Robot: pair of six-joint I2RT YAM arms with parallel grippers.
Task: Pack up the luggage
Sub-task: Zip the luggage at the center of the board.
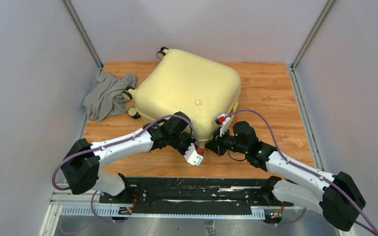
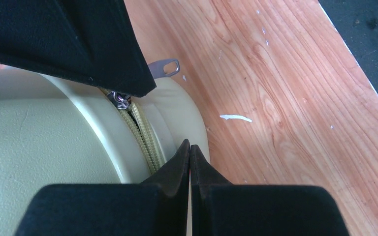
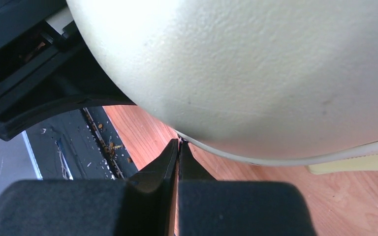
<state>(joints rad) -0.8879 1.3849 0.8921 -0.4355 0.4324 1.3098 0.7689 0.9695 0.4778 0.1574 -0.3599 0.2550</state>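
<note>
The luggage (image 1: 189,93), a pale-yellow hard-shell suitcase, lies shut flat on the wooden table. Both grippers meet at its near corner. My left gripper (image 1: 200,146) is shut and empty, its tips (image 2: 190,147) beside the yellow zipper (image 2: 145,132) on the corner of the luggage (image 2: 39,137). My right gripper (image 1: 211,146) is shut with its tips (image 3: 179,142) at the seam under the luggage (image 3: 256,64). In the left wrist view its black finger (image 2: 78,39) covers the slider, and the metal zipper pull (image 2: 165,67) sticks out from it.
A crumpled grey cloth (image 1: 107,94) lies on the table left of the luggage, by its wheels (image 1: 128,93). Grey walls close in left, right and behind. The black base rail (image 1: 192,194) runs along the near edge.
</note>
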